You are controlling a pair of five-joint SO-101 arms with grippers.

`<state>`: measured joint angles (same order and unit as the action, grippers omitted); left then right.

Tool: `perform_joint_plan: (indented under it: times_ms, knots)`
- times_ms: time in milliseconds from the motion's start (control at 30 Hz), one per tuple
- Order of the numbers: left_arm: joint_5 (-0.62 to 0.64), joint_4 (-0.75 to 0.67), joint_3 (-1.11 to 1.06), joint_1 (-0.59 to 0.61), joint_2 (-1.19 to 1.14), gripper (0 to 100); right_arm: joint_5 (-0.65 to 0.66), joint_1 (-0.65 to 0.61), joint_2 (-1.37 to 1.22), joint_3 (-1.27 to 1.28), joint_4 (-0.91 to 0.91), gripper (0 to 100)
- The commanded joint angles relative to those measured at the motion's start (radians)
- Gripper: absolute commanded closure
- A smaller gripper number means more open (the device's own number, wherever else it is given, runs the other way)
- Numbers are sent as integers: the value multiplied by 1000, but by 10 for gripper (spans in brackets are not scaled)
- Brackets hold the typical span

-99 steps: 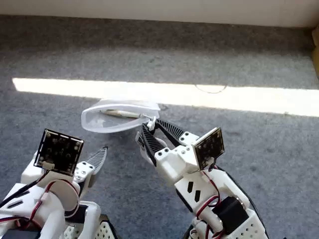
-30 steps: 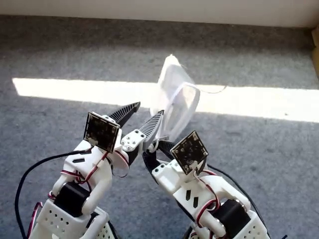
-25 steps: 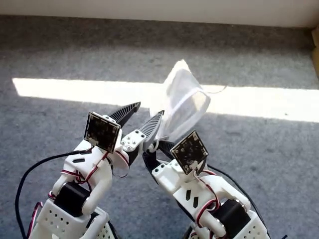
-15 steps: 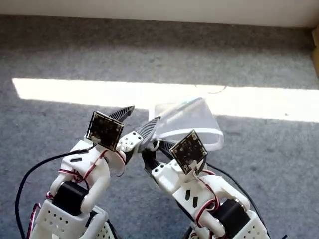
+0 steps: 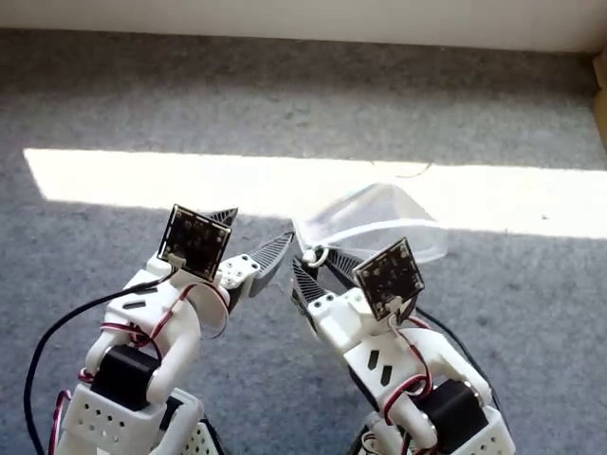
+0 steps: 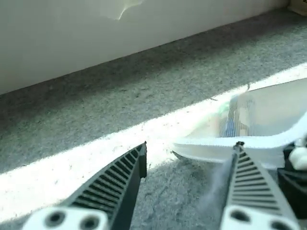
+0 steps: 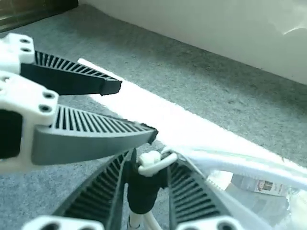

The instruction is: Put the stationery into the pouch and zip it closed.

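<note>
tight between left gripper (image 5: 261,227), right gripper (image 5: 308,261) and pouch (image 5: 375,220) rim; carpet (image 5: 142,95) toward wall (image 5: 285,14) open.

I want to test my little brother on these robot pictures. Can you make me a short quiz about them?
1. True or false: the black-fingered left gripper is open.
2. What does the black-fingered right gripper pinch? A) a pencil B) the white zip tab of the clear plastic pouch C) nothing
3. What bright stripe crosses the grey carpet behind the pouch?
Key: 1 true; 2 B; 3 a band of sunlight.
</note>
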<state>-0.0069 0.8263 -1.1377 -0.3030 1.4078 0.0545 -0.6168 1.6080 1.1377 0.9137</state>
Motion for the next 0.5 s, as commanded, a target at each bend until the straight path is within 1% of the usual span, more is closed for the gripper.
perform_joint_plan:
  times_ms: [0,133,300,467]
  knots:
    - [-38,55,79,16,5,726,3,25,13,-76,2,993]
    - [-72,132,117,10,5,726,3,27,13,-79,2,993]
    - [-118,141,114,5,5,726,2,27,15,-96,8,993]
    - [-121,144,111,-53,5,725,2,25,15,-252,183,993]
